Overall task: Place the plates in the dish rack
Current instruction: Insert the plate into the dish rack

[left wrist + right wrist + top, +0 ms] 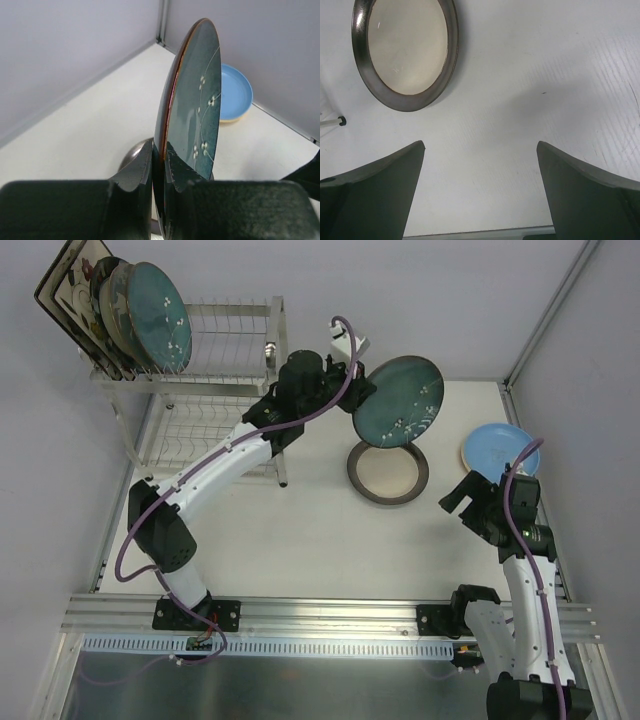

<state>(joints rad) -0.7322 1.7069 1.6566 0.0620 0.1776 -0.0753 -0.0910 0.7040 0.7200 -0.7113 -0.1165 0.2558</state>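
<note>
A round teal plate (400,400) (192,115) hangs on edge in the air above the white table (300,540), to the right of the dish rack (235,335). It is dark and glossy, with thin white sprigs and small blossoms on its face and a reddish-brown edge. The left gripper (360,392) (159,160) pinches its rim, one dark finger pressed against each face. The left arm rises from its base, bends at the elbow and stretches across the front of the rack's right end.

Just below the held plate, a round cream plate (388,472) (405,50) with a broad dark, metallic-looking rim lies flat on the table. A light blue plate (497,448) (235,92) lies flat near the right wall.

The rack is silver, with two tiers of thin wire slots in a flat-bar frame. At the left end of its upper tier a second teal plate (160,315) stands on edge, with more round plates behind it and a square floral plate (70,280) with a dark edge at the far left.

The right gripper (462,498) (480,145) hovers over bare table near the cream plate, its fingers spread wide and holding nothing. The right arm is folded close to its base.
</note>
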